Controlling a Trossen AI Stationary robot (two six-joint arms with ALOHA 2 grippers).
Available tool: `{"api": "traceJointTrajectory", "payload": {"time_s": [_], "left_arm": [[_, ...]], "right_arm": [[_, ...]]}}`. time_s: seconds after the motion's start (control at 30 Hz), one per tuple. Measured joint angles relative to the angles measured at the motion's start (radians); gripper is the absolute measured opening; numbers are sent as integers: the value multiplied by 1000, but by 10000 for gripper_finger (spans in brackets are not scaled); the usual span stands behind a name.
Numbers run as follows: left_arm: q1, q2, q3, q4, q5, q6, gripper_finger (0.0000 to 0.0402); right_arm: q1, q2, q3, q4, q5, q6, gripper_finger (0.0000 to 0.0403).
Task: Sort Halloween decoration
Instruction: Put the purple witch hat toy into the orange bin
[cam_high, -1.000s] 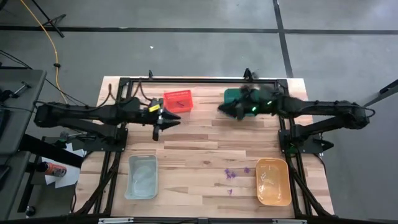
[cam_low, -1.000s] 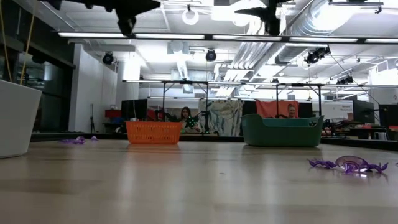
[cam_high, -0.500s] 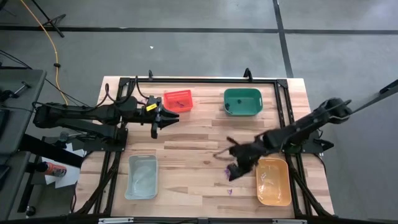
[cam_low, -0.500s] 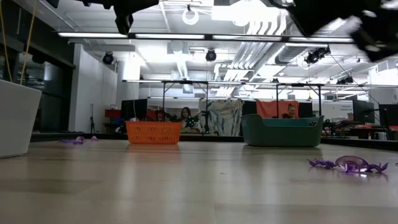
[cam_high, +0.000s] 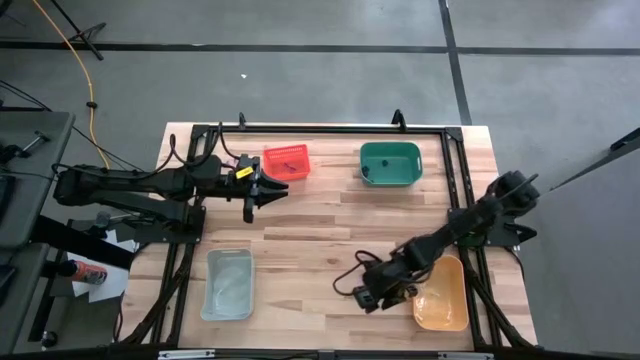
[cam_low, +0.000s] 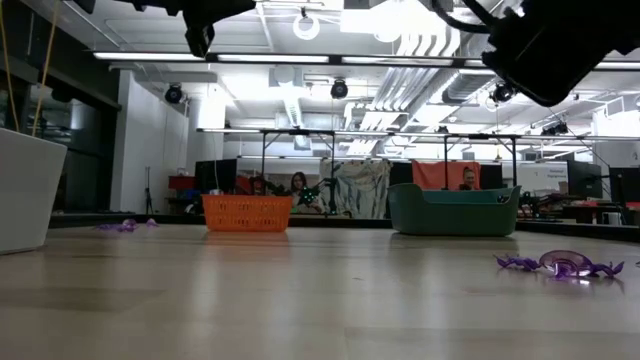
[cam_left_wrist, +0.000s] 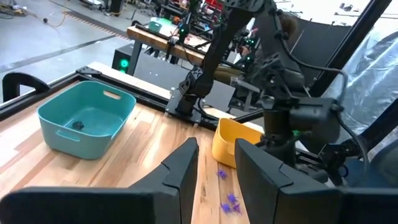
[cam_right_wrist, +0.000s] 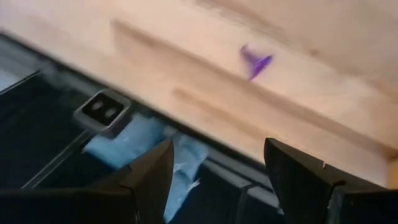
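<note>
Right gripper (cam_high: 372, 295): jaws wide, empty, low over plank table (cam_high: 310, 225)
Left gripper (cam_high: 251, 205): part-spread, empty
Trinkets (cam_left_wrist: 229, 202): spiky purple plastic

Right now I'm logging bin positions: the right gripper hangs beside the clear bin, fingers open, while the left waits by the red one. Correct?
Not quite. In the high view the right gripper hangs beside the orange bin, not the clear bin. Its fingers are open, and the left gripper does wait by the red bin.

Two dark jointed arms, yellow marking near the left tool (cam_high: 253, 206).
</note>
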Motion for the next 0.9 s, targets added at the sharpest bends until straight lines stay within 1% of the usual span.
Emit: {"api": "traceJointTrajectory", "payload": {"time_s": [0.13, 0.2, 0.33, 0.43, 0.57, 0.8, 0.9], "left_arm": [[0, 0, 0, -22, 0, -1, 95], [0, 0, 0, -40, 0, -1, 95], [0, 0, 0, -73, 0, -1, 95], [0, 0, 0, -96, 1, 0, 95], [0, 0, 0, -128, 1, -1, 95], [0, 0, 0, -139, 14, -1, 95], [-1, 0, 0, -139, 14, -1, 95]], "right_arm": [[6, 76, 93, -162, 2, -20, 245], [9, 111, 112, -193, 3, -8, 245], [14, 153, 128, -163, 12, 35, 245], [15, 167, 128, -136, 50, 76, 245], [15, 166, 128, -146, 115, 142, 245], [31, 179, 128, -139, 119, 216, 245], [48, 181, 128, -147, 118, 253, 238]]}}
